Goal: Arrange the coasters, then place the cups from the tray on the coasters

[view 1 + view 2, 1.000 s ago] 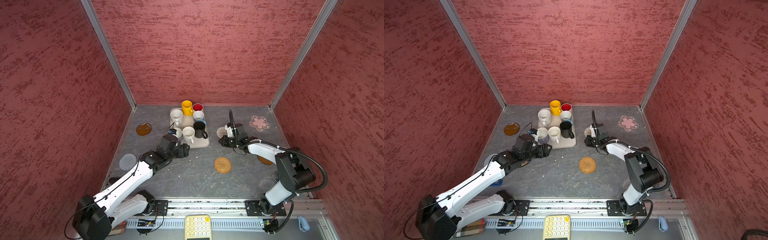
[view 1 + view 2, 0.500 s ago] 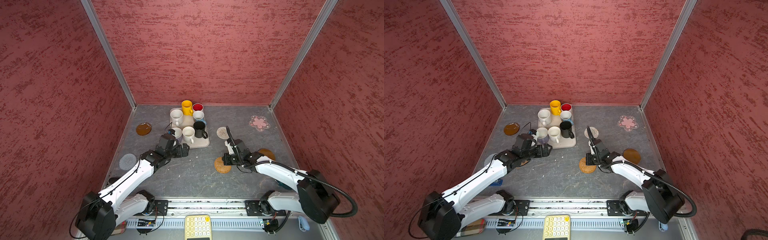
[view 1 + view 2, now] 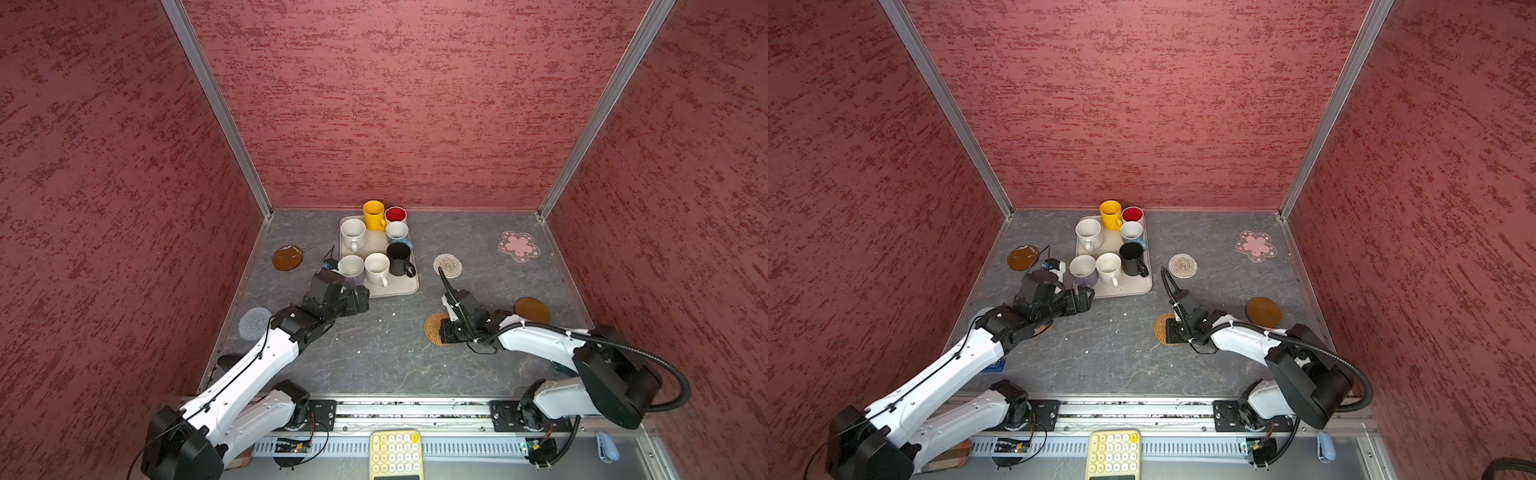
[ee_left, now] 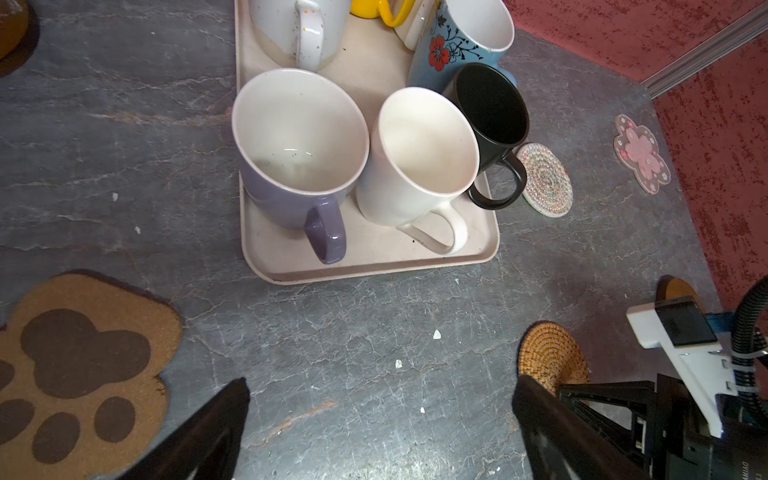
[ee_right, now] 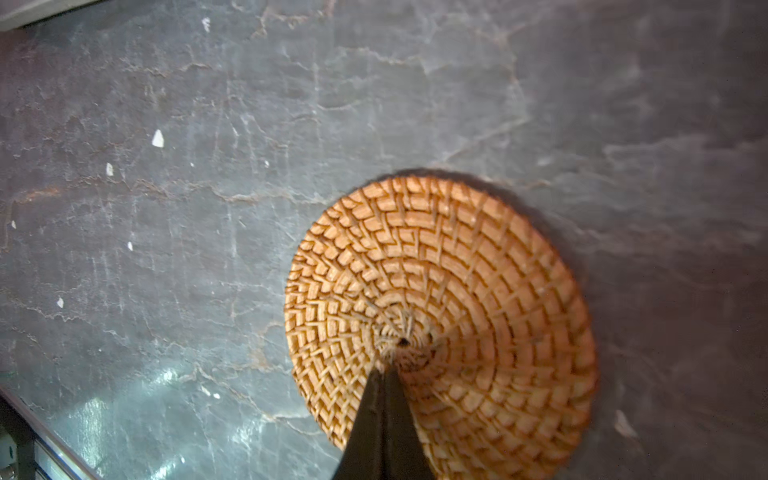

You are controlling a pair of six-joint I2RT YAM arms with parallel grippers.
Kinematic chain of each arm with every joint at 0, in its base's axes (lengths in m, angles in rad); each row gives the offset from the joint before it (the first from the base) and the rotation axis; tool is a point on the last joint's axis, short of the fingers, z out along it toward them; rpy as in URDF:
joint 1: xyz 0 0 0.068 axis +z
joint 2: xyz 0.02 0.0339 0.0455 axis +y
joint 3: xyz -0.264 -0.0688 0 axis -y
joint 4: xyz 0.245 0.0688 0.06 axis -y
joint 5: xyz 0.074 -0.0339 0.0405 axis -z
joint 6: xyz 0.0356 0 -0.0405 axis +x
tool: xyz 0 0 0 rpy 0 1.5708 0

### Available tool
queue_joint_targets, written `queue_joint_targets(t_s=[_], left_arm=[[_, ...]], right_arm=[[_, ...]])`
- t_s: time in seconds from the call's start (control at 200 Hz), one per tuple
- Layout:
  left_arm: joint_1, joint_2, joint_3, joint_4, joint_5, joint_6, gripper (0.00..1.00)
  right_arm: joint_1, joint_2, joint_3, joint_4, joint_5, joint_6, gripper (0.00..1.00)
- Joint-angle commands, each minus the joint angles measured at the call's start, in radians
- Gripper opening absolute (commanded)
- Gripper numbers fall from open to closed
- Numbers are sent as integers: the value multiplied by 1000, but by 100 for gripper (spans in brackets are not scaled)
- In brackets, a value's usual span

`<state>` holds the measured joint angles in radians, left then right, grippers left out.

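Left pincer: you have it spread wide and empty, well above the bare table, pointing at the near short edge of the tray.

Straight ahead of it on the tray stand the lilac mug and the white mug, touching side by side, handles turned toward the pincer. The black mug is tight against the white one, on the side toward your right pincer. Further ahead are the blue mug, the speckled mug, the yellow mug and the red-lined mug. All seven are upright on the tray.

The paw coaster lies flat on the table just beside this pincer, clear of the tray. The grey coaster lies behind it, beside the forearm. The left amber disc is ahead and outward, near the wall.

Right pincer: closed tight, fingers together, gripping nothing. Its tips sit at the centre of the rattan coaster, which lies flat on the table. You cannot tell whether the tips press on it or hang just above.

The whitish coaster lies beyond this pincer, near the tray's long edge. The flower coaster is well beyond, toward the far corner. The right amber disc lies near the wrist, on its outer side.
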<state>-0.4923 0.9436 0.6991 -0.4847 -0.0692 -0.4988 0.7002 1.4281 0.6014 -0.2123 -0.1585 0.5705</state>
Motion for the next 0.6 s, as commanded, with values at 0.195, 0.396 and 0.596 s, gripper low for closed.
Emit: queue_joint_targets(t_s=[0.195, 0.396, 0.596], left_arm=[[22, -107, -57, -58, -16, -66, 100], [36, -126, -53, -109, -67, -67, 100], [50, -128, -53, -144, -75, -72, 99]], right_arm=[[21, 135, 103, 81, -17, 22, 3], [24, 218, 168, 105, -45, 16, 3], [24, 285, 226, 115, -53, 5, 3]])
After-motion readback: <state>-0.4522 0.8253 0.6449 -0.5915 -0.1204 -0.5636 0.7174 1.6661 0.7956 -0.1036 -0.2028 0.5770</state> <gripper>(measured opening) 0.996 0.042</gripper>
